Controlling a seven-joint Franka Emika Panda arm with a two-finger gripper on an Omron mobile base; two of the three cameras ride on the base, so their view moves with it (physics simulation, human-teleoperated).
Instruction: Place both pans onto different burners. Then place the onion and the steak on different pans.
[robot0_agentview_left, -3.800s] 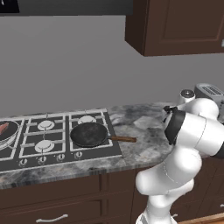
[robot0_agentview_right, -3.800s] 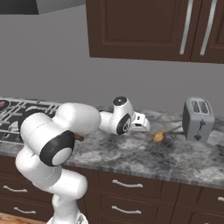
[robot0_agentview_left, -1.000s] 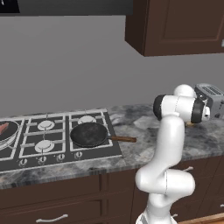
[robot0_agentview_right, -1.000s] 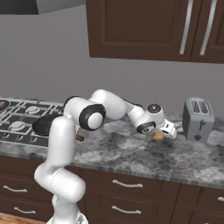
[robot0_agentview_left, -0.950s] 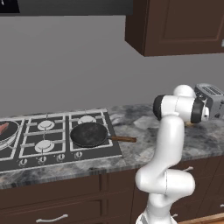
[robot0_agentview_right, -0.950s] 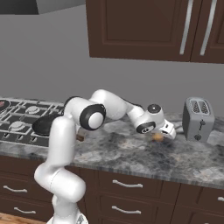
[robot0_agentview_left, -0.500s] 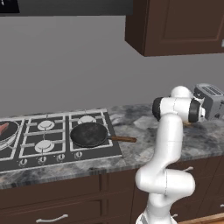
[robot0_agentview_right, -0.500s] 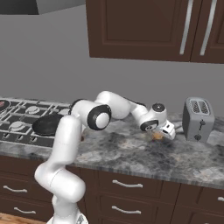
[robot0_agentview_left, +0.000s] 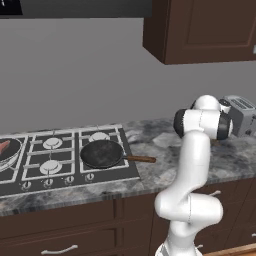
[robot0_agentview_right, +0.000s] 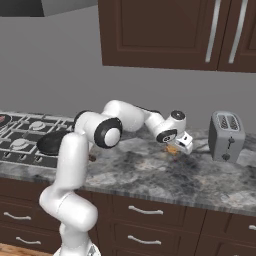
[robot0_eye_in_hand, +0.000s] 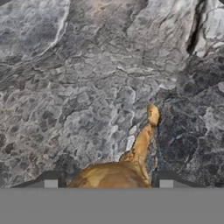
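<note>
The gripper (robot0_agentview_right: 179, 146) is down at the stone counter (robot0_agentview_right: 150, 172), reached far out to the arm's right, close beside the toaster (robot0_agentview_right: 226, 136). In the hand view the onion (robot0_eye_in_hand: 114, 175) lies directly between the two finger tips (robot0_eye_in_hand: 50, 180), its tan-orange body filling the gap and its thin dried stem running away from the hand across the grey marbled surface. The jaws stand partly apart on either side of it; the tips look to be just at its flanks, but whether they actually press on it cannot be told, since the lower part of the onion and the tips are cut off at the bottom of that view. From the right base view a small spot of orange (robot0_agentview_right: 171, 149) peeks out just under the hand, resting on the counter.

Well away from the hand, back along the arm and past its shoulder, sits the hob (robot0_agentview_left: 65, 160). One pan (robot0_agentview_left: 102, 153) rests on the burner nearest the hand's side of the hob, its handle (robot0_agentview_left: 140, 159) pointing out over the counter toward the arm. A second pan (robot0_agentview_left: 7, 155) sits at the far end of the hob from the hand, partly cut by the picture edge, with the red-pink steak (robot0_agentview_left: 3, 148) lying in it. Two bare burners (robot0_agentview_left: 51, 166) lie between the two pans
</note>
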